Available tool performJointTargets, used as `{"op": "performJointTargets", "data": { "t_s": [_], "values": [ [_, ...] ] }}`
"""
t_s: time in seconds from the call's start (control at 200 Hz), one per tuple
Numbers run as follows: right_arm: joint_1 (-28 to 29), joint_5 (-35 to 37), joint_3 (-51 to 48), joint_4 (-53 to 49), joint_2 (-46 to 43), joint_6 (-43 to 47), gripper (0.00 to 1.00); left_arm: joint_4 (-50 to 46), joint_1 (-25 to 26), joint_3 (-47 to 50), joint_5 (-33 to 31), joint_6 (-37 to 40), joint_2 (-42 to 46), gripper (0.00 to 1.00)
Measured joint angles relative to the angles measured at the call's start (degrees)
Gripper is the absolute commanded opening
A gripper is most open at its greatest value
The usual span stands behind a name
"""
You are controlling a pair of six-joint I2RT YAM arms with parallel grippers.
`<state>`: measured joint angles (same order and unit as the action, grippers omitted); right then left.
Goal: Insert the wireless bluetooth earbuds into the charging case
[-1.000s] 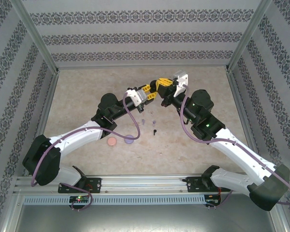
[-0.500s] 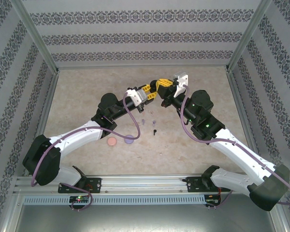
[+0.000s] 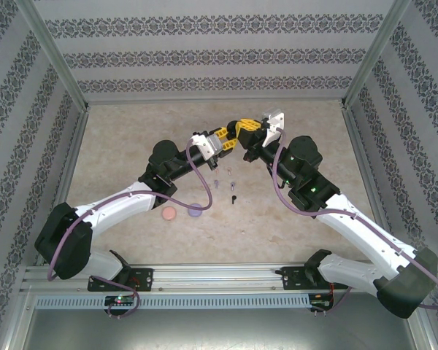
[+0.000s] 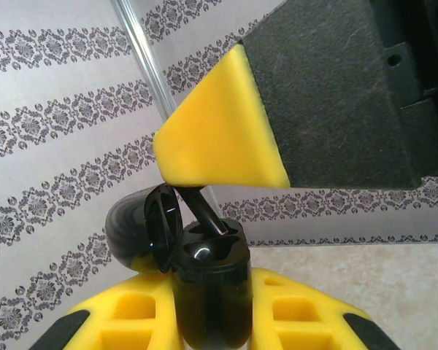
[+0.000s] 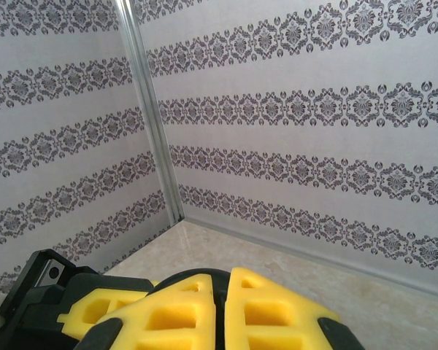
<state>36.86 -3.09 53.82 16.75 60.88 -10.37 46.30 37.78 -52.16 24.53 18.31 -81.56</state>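
Upright between the closed fingers of the left end effector (image 4: 213, 321) stands the black case (image 4: 208, 288), its lid (image 4: 140, 227) swung open toward 9 o'clock. The right end effector (image 5: 215, 310) pinches a black earbud (image 4: 206, 213). The earbud's stem slants from 11 to 5 o'clock, with its lower end in the case's well.

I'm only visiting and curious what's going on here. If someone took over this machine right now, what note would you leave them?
Left claw: shut on the black charging case, lid open, held up above the table.
Right claw: shut on a black earbud, angled into the case's mouth.
On the table: a small black piece and four pale ones, likely earbuds, plus a pink disc and a purple disc.
Done: case lifted and open, bud at the socket.
Left: seat it, let go, then deal with the pieces on the table.
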Motion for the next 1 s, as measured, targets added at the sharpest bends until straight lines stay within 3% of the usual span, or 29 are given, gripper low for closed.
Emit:
{"op": "performJointTargets", "data": {
  "t_s": [1.004],
  "values": [
    [0.4,-0.4,0.0,0.0,-1.0,0.0,0.0,0.0,0.1,-0.7,0.5,0.0,-1.4,0.0]
  ]
}}
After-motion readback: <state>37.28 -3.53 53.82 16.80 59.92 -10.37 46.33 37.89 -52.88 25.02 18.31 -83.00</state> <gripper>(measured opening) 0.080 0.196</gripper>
